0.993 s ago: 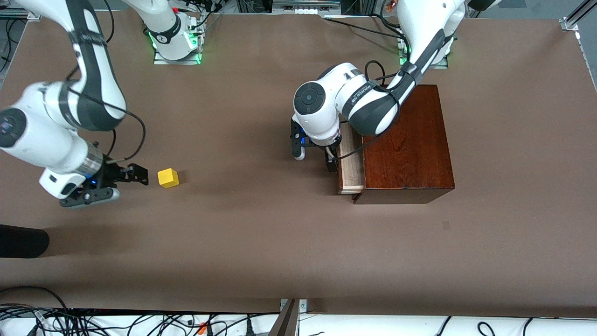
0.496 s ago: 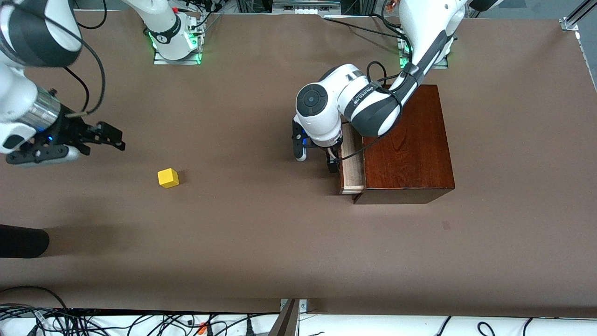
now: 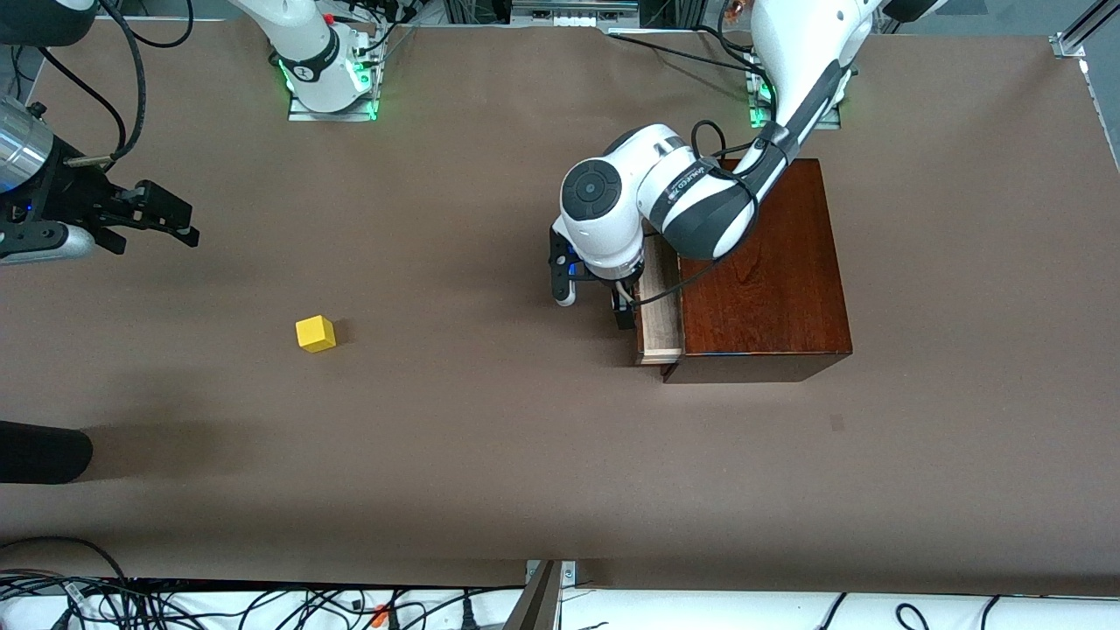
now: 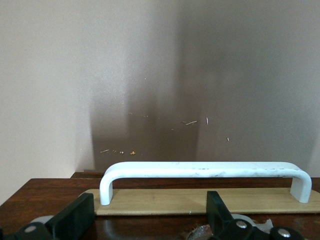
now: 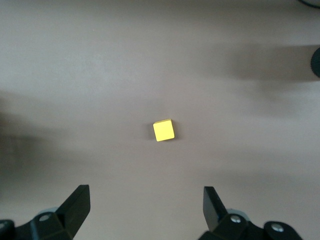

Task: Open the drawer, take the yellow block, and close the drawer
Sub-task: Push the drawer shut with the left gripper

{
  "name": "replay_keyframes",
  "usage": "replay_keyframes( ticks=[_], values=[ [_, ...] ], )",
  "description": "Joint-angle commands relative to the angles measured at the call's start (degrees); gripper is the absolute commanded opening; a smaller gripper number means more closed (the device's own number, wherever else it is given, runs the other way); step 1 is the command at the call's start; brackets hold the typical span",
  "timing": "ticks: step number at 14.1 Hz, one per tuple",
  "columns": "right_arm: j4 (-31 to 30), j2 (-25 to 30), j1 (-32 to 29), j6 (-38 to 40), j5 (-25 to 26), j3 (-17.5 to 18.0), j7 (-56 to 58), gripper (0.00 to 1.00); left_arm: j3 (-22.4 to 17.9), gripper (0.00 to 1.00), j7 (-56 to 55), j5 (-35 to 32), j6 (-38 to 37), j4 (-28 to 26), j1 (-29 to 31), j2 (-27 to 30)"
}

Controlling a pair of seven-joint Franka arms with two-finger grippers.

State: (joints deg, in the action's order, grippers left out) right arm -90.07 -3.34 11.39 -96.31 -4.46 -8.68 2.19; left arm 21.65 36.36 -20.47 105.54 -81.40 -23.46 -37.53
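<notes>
Brown tabletop (image 3: pixel 490 455), mostly bare; wide free stretch between the block and the box, and all along the edge nearest the front camera. Dark reddish-brown wooden box (image 3: pixel 761 271) sits toward the left arm's end, its top glossy. Drawer (image 3: pixel 658 315) sticks out of the box's side facing the right arm's end, open a narrow way, pale wood rim showing. White bar handle (image 4: pixel 202 172) on the drawer front, seen in the left wrist view.

Left arm bends down from its base over the box, wrist pointing down at the drawer front. Left pincer (image 3: pixel 595 302) at the handle; fingers (image 4: pixel 75 220) spread wide, one near an end of the handle, the other near its middle, released, gripping nothing.

Right arm raised near the tabletop's edge at its own end, wrist pointing down. Right pincer (image 3: pixel 171 219) up in the air over bare tabletop, released, nothing between its fingers (image 5: pixel 77 205).

Yellow block (image 3: pixel 315 333) lies alone on the tabletop toward the right arm's end, well apart from the box, free room all round it, centred in the right wrist view.
</notes>
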Motion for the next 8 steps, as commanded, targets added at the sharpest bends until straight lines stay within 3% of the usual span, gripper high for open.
replay_keyframes(
  ticks=[1, 5, 8],
  values=[
    [2.4, -0.7, -0.1, 1.6, 2.3, 0.3, -1.0, 1.0, -1.5, 1.0, 1.4, -5.4, 0.4, -3.1, 1.5, 1.6],
    [2.4, -0.7, -0.1, 2.9, 2.5, 0.4, -1.1, 1.0, 0.2, 1.0, 4.6, -5.4, 0.1, -5.6, 0.8, 3.0],
    [2.4, -0.7, 1.7, 3.2, 3.8, 1.5, -7.8, 1.0, 0.3, 1.0, 6.4, -5.4, -0.5, -5.6, 1.0, 3.4]
  ],
)
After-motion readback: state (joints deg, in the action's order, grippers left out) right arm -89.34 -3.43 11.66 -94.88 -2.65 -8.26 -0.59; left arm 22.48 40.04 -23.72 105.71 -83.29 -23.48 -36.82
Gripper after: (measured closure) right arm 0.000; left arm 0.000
